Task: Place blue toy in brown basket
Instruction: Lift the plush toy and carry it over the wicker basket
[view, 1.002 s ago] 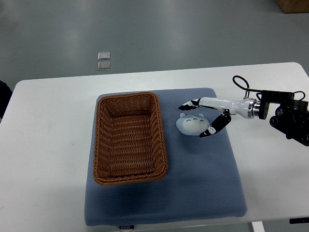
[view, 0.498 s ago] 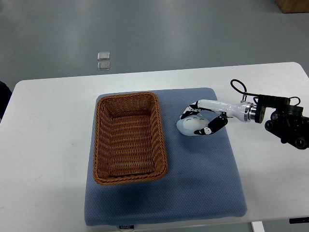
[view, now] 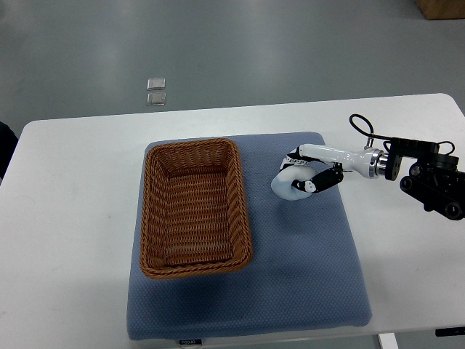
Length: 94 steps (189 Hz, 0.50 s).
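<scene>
Blue toy (view: 288, 185) newly gripped, not yet lifted

Right hand (view: 309, 174) wraps the blue toy (view: 285, 186), so part of the toy is covered; most of it shows. Right arm (view: 429, 182) cut off by the right edge. Blue mat (view: 305, 276) partly hidden under the brown basket (view: 195, 208); label at the mat's front edge too small to read. Two small clear things (view: 156, 91) on the floor: can't tell what. Dark shape (view: 6, 149) at left edge and brown box (view: 439, 7) top right, both cut off.
</scene>
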{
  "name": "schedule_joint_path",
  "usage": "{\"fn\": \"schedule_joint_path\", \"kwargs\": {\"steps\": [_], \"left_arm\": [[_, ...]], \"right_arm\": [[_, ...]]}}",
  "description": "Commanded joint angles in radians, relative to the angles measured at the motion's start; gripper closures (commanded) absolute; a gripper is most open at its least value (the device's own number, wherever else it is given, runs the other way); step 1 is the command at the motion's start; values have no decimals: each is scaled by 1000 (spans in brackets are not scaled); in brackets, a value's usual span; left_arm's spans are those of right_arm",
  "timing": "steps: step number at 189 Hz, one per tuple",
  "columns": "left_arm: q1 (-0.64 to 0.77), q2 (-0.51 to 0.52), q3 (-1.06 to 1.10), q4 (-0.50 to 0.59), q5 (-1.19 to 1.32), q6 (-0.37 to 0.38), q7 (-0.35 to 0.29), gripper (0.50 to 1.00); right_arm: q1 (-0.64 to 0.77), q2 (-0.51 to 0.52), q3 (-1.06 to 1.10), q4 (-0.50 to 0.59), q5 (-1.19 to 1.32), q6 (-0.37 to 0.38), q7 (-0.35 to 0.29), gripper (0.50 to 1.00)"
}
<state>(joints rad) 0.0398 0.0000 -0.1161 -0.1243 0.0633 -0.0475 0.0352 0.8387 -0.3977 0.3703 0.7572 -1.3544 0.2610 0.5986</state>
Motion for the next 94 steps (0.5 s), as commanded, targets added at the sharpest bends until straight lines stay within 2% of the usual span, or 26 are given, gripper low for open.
{"fn": "schedule_joint_path", "kwargs": {"steps": [1, 53, 80, 94], "left_arm": [[0, 0, -1, 0, 1, 0, 0, 500], [0, 0, -1, 0, 0, 0, 0, 500], [0, 0, -1, 0, 0, 0, 0, 500], [0, 0, -1, 0, 0, 0, 0, 500]], "right_arm": [[25, -4, 7, 1, 6, 1, 3, 1000], [122, 14, 70, 14, 113, 18, 12, 1000], [151, 94, 70, 57, 135, 18, 12, 1000], [151, 174, 67, 59, 132, 17, 12, 1000]]}}
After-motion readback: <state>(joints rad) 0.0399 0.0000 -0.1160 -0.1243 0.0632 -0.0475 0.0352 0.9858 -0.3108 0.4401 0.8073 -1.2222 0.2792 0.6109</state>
